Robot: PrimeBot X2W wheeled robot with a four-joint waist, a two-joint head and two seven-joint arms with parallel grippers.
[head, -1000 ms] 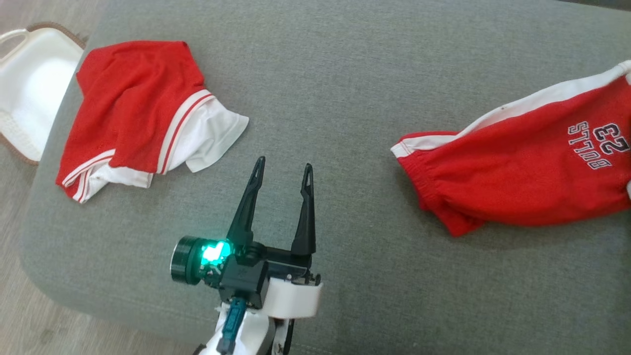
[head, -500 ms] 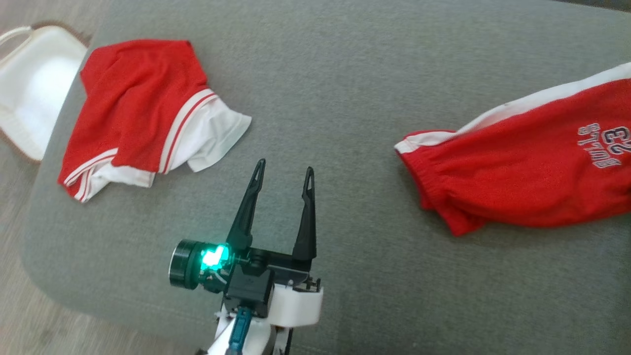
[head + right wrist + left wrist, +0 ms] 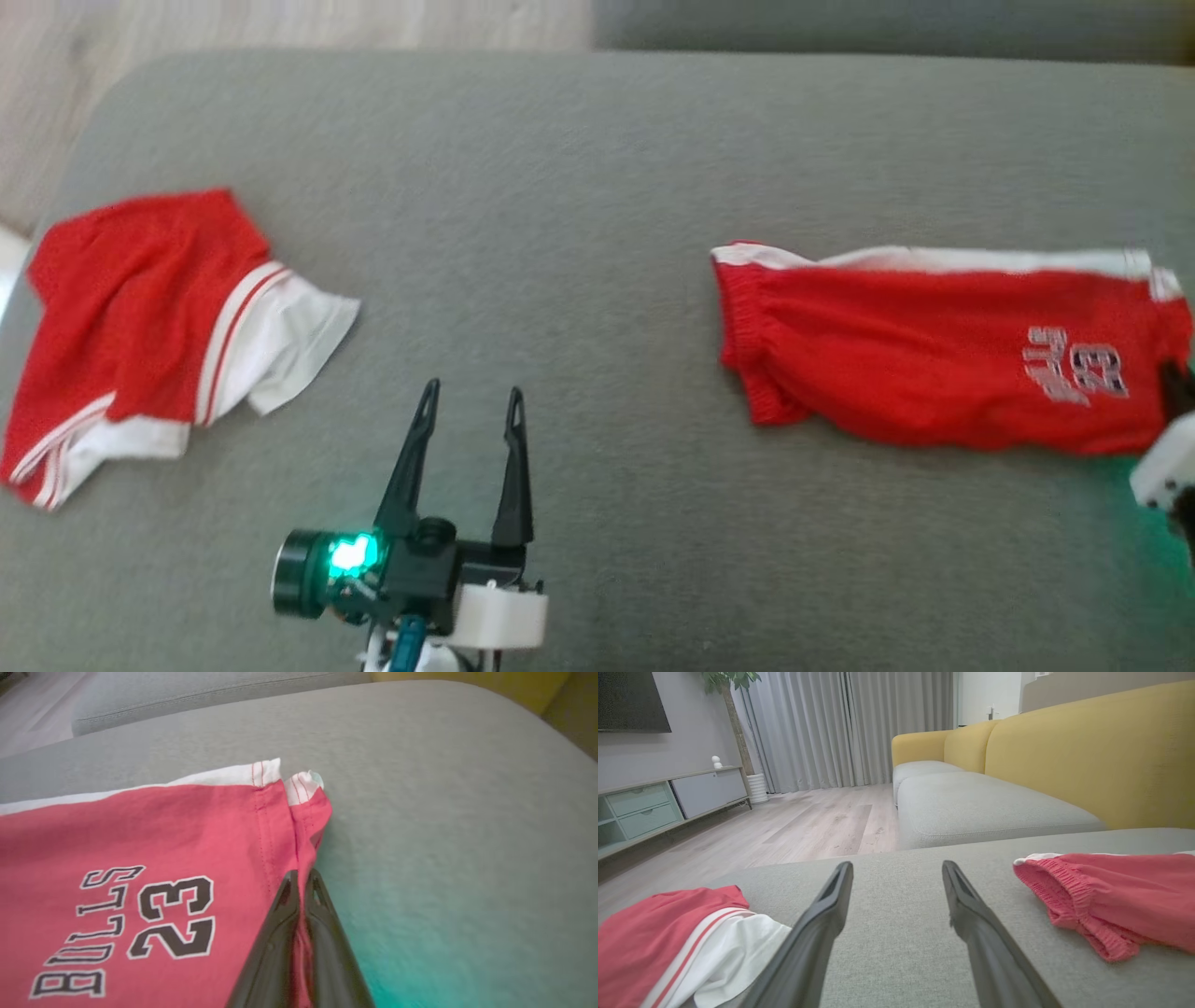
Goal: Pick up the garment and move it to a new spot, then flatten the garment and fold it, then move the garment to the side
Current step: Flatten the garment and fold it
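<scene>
Now the right tool [image 3: 302, 877] is pinching shut on the hem of the red jersey shorts with the white side stripe and the "BULLS 23" print [image 3: 915, 364], which are lying stretched out flat on the right part of the grey fabric sofa cushion [image 3: 597, 168]. The left tool [image 3: 472, 392] is hovering released, fingers spread, above bare cushion between those shorts and a rumpled red-and-white garment [image 3: 140, 289] lying well apart at the left.

My head camera is looking steeply down on the grey cushion [image 3: 597, 168]. The left wrist camera is looking low across it; the right is sitting close. All are sharing the red shorts [image 3: 915, 355].
</scene>
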